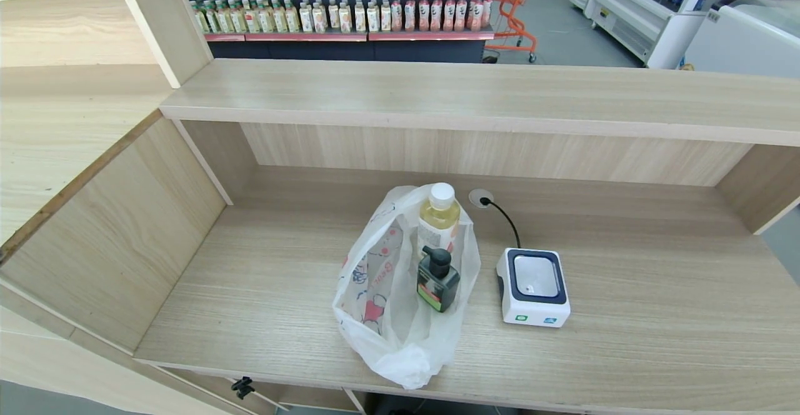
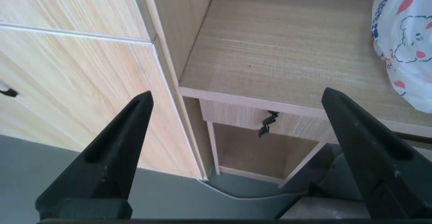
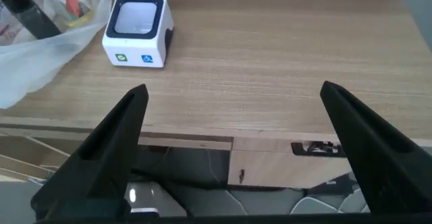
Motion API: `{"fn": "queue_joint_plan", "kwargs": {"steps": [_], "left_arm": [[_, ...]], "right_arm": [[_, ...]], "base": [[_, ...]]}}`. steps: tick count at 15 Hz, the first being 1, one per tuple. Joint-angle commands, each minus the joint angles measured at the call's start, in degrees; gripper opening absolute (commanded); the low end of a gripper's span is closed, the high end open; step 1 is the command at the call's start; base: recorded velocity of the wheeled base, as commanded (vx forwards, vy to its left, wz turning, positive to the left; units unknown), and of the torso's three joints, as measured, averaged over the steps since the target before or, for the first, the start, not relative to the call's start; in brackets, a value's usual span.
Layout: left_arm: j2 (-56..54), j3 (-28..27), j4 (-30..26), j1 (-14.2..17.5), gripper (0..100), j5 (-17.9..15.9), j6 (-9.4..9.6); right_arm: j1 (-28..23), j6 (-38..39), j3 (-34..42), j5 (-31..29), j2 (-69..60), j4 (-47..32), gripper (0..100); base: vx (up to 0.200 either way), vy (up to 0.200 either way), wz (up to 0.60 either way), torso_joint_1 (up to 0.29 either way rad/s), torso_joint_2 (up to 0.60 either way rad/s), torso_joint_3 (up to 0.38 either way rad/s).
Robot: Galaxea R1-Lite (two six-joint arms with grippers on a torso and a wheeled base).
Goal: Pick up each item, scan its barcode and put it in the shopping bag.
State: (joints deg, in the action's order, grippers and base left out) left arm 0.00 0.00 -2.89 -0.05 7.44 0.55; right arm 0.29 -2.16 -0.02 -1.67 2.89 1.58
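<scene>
L gripper (image 2: 236, 99) spread, empty. Shopping bag (image 1: 369, 290) — thin floppy film, likely slippery — holds drink bottle (image 1: 439, 221), pump bottle (image 1: 437, 280) at its 6 o'clock; both prob. rigid, liquid-heavy, grip mid-body. Scanner (image 1: 534, 287) at bag's 3 o'clock. R gripper (image 3: 235, 92) spread, empty.

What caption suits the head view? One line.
A shopping bag holding a yellow bottle and dark pump bottle, beside the scanner on the wooden counter.

Wooden counter (image 1: 625, 352); bottle shelf (image 1: 344, 16), orange cart (image 1: 516, 12) behind.
</scene>
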Motion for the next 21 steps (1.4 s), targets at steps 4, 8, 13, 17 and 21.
{"fn": "queue_joint_plan", "kwargs": {"steps": [4,8,13,17,21], "left_arm": [[0.0,0.0,0.0,0.0,100,0.0,-0.02],[0.0,0.0,0.0,0.0,100,0.0,-0.02],[0.0,0.0,0.0,0.0,100,0.0,0.07],[0.1,0.0,0.0,0.0,100,-0.1,0.15],[0.0,0.0,0.0,0.0,100,0.0,-0.02]], "right_arm": [[-0.3,2.2,0.0,-0.3,-2.9,-0.8,100],[-0.3,2.9,0.0,-0.3,-2.9,-0.9,0],[-0.3,3.7,0.0,-0.4,-2.9,-0.9,0],[-0.3,3.7,0.0,-0.4,-2.9,-0.9,0],[-0.3,3.7,0.0,-0.4,-2.9,-0.9,0]], "base": [[0.0,0.0,0.0,0.0,0.0,0.0],[0.0,0.0,0.0,0.0,0.0,0.0],[0.0,0.0,0.0,0.0,0.0,0.0],[0.0,-0.1,0.0,0.0,0.0,0.001],[0.0,-0.05,0.0,-0.002,0.0,0.001]]}}
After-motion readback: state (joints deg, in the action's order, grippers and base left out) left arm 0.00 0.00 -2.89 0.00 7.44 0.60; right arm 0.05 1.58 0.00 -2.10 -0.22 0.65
